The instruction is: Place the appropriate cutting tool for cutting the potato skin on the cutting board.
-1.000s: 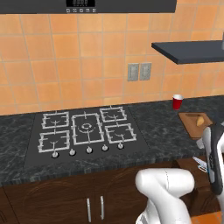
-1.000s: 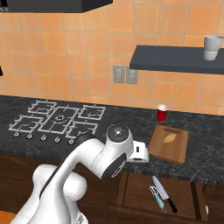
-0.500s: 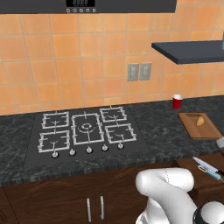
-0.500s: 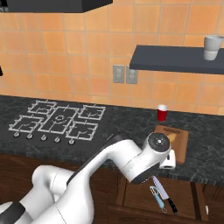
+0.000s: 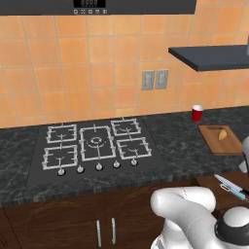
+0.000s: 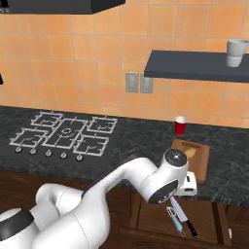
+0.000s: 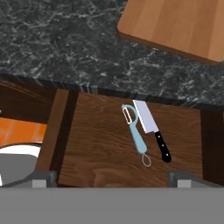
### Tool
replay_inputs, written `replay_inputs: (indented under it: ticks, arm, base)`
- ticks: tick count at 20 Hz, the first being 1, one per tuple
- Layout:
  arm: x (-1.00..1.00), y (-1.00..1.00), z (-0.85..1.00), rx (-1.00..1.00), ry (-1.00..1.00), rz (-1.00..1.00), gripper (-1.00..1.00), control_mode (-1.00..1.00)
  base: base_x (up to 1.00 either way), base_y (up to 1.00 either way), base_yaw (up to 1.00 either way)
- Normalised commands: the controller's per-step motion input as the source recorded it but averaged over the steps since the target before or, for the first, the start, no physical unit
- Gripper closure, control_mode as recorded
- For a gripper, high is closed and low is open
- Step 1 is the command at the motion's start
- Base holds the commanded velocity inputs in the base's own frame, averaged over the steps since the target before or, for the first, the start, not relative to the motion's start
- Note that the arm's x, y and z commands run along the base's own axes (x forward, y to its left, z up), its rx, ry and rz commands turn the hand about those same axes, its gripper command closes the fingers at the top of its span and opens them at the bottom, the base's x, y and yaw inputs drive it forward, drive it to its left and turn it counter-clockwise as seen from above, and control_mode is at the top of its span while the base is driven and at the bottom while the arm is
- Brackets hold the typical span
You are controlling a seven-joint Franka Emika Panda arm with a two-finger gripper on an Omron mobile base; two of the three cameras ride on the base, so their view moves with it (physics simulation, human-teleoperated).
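Observation:
The peeler (image 7: pixel 135 130), with a pale head and light-blue handle, lies in an open wooden drawer (image 7: pixel 98 144) below the counter edge. Right beside it lies a straight knife (image 7: pixel 152 130) with a black handle. My gripper (image 7: pixel 113 179) hangs above the drawer, open, with nothing between its fingertips (image 7: pixel 43 178). The brown cutting board (image 7: pixel 175 26) rests on the counter beyond the drawer. The right base view shows the peeler (image 6: pixel 175 220) under my hand, and the board (image 6: pixel 200 158) bearing the yellowish potato (image 6: pixel 190 152).
A red cup (image 6: pixel 180 125) stands behind the board near the wall. The gas stove (image 5: pixel 95 146) is to the left on the dark marble counter (image 7: pixel 65 43). A white mug (image 6: pixel 237 52) sits on the wall shelf. Drawer walls frame the two utensils.
My arm has swung right and down, from over the counter beside the stove to above the open drawer. The board, potato and utensils have stayed put.

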Motion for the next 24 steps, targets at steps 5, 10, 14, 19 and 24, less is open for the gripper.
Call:
replay_inputs:
  ticks: [5, 10, 14, 19, 24]
  arm:
    - [0.0, 0.0, -0.37, -0.01, 0.0, 0.0, -1.0, -1.0]
    - [0.0, 0.0, -0.49, -0.04, 0.0, 0.0, -1.0, -1.0]
    - [-0.09, 0.0, -0.42, -0.02, -0.01, 0.02, -1.0, -1.0]
    - [-0.15, 0.0, -0.6, -0.07, 0.0, 0.02, -1.0, -1.0]
    - [0.12, -0.14, -0.15, 0.0, -0.01, 0.02, -1.0, -1.0]
  base:
    - [0.0, 0.0, 0.0]
    - [0.0, 0.0, 0.0]
    - [0.0, 0.0, 0.0]
    - [0.0, 0.0, 0.0]
    - [0.0, 0.0, 0.0]
